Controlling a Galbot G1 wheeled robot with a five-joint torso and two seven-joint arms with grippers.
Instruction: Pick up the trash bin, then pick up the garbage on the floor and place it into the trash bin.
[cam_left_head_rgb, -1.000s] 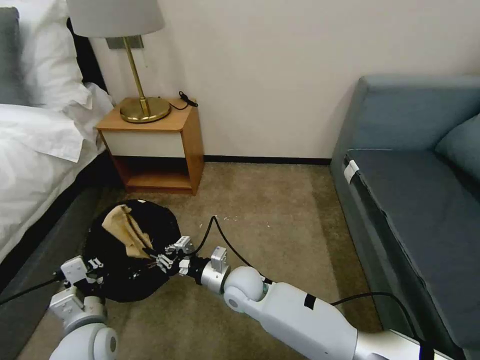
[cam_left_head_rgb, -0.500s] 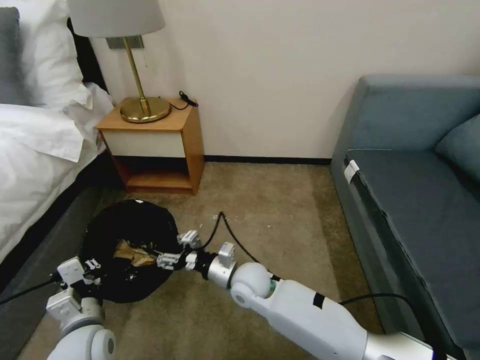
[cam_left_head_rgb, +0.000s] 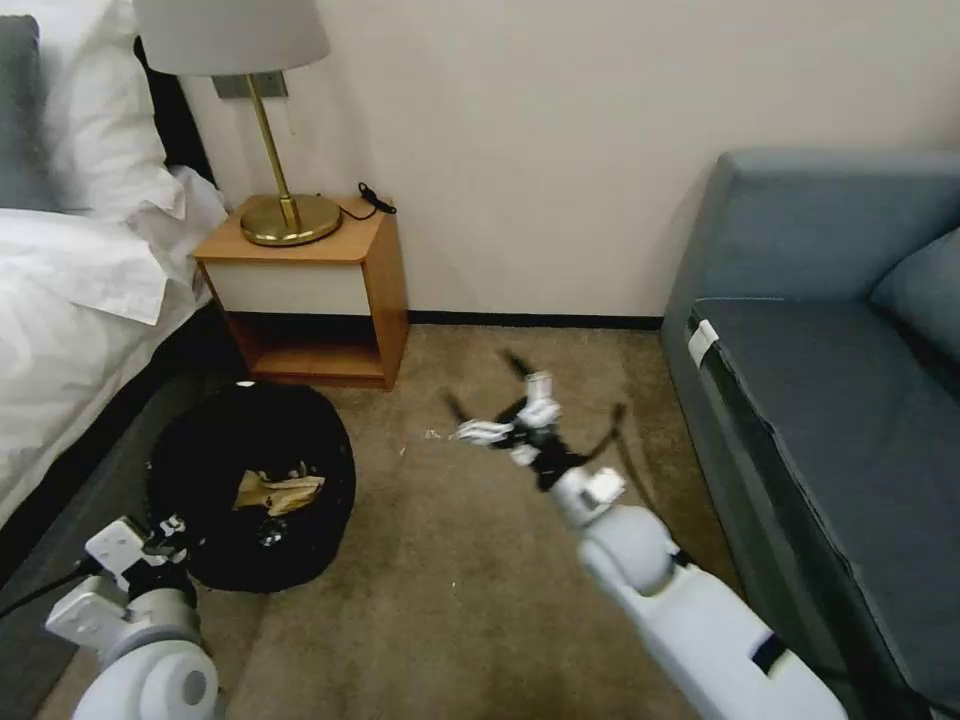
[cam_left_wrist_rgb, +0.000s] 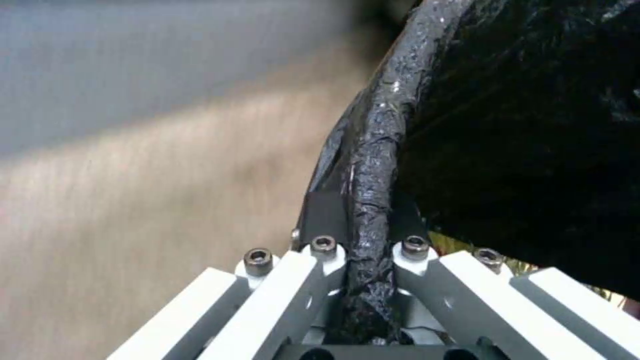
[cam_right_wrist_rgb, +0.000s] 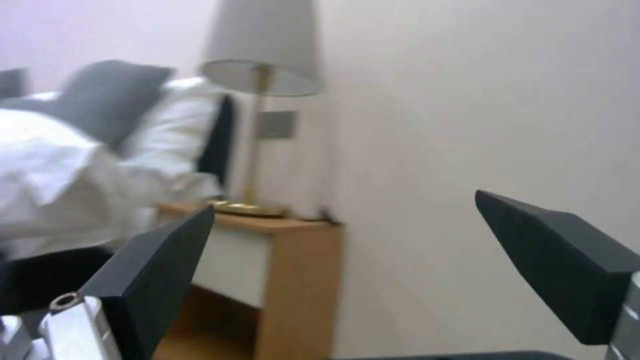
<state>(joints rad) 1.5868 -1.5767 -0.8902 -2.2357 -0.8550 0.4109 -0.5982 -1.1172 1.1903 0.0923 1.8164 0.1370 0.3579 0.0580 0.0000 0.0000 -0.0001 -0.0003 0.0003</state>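
1. One trash bin (cam_left_head_rgb: 250, 485), round and black with a black bag liner, on the carpet near the bed's edge; its rim (cam_left_wrist_rgb: 373, 165) shows in the left wrist view.
2. One piece of garbage (cam_left_head_rgb: 278, 492), tan and crumpled, lying inside the bin.
3. Two grippers: the left gripper (cam_left_wrist_rgb: 360, 260) clamped on the bin's rim, the right gripper (cam_left_head_rgb: 500, 400) above the carpet with its two dark fingers (cam_right_wrist_rgb: 157, 280) spread wide.
4. One lamp (cam_left_head_rgb: 265, 120), standing on the nightstand's top.
5. One nightstand (cam_left_head_rgb: 320, 295), against the wall.
6. One bed (cam_left_head_rgb: 70, 300).
7. One sofa (cam_left_head_rgb: 830, 400).
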